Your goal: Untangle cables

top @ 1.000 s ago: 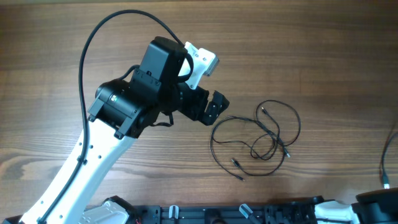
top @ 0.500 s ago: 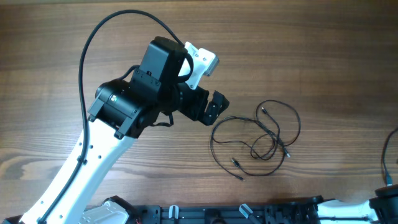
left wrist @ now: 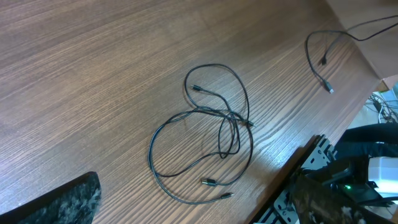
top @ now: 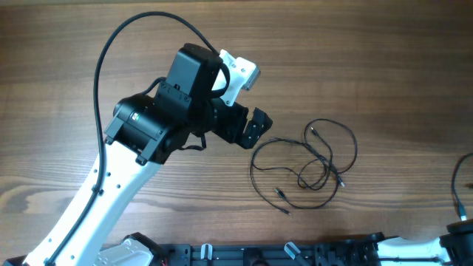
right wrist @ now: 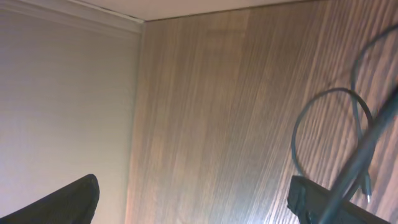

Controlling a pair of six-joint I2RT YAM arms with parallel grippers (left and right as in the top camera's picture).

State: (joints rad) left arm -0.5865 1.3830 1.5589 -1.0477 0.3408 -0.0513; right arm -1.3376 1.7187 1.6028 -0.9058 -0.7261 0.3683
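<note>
1. While the worktop (top: 384, 59) carries everything, the left arm (top: 148, 133) fills much of it, reaching from the near edge toward the centre.
2. Left gripper (top: 255, 131): jaws fully spread and holding nothing. It hovers just beside the cables, on the side toward the worktop's left edge. In the wrist view its fingers (left wrist: 62, 200) frame them.
3. Right gripper (right wrist: 193, 183): at the near right corner, jaws wide apart with nothing seen between them. A blurred dark strand passes close to one finger; contact cannot be told.
4. Cables (top: 307, 164): a flat knot of overlapping loops lying right of centre, with strands crossing where the loops meet.
5. Loose cable (top: 455, 188): a separate strand at the right edge, well apart from the knot.
6. Plugs (left wrist: 209, 182): two free ends lie on the knot's near side, clear of the crossings.
7. Step in hand, as judged: one strand appears already parted, and a fresh pick from the knot is pending. The next move calls for a descent onto a free end or outer loop and a grip on one strand only. A slow draw away from the crossings should follow, lest the whole knot drag along.
</note>
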